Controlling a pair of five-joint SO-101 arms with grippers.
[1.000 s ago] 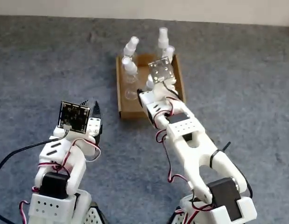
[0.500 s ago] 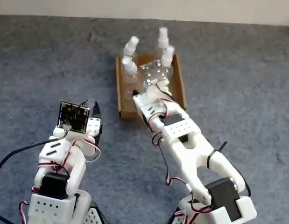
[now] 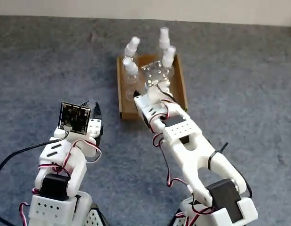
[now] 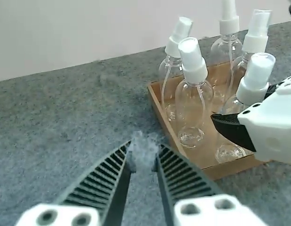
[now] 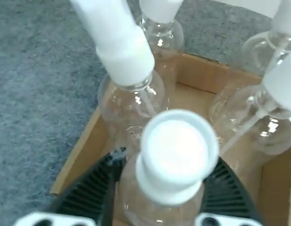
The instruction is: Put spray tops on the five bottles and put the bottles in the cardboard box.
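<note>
In cardboard box (image 3: pixel 121 96), right gripper (image 5: pixel 160 190) part open around bottle (image 5: pixel 176 150); four capped bottles (image 3: pixel 130 69) crowd close around; left gripper (image 4: pixel 144 157) barely parted, empty, above carpet (image 3: pixel 51 61).

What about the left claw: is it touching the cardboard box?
Apart. In the high view, the left gripper sits short of the cardboard box, with a strip of grey carpet plainly between them.

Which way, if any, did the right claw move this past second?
Yes. In the high view the right claw, part open around a spray bottle, shifted left, away from the right wall of the cardboard box.
</note>
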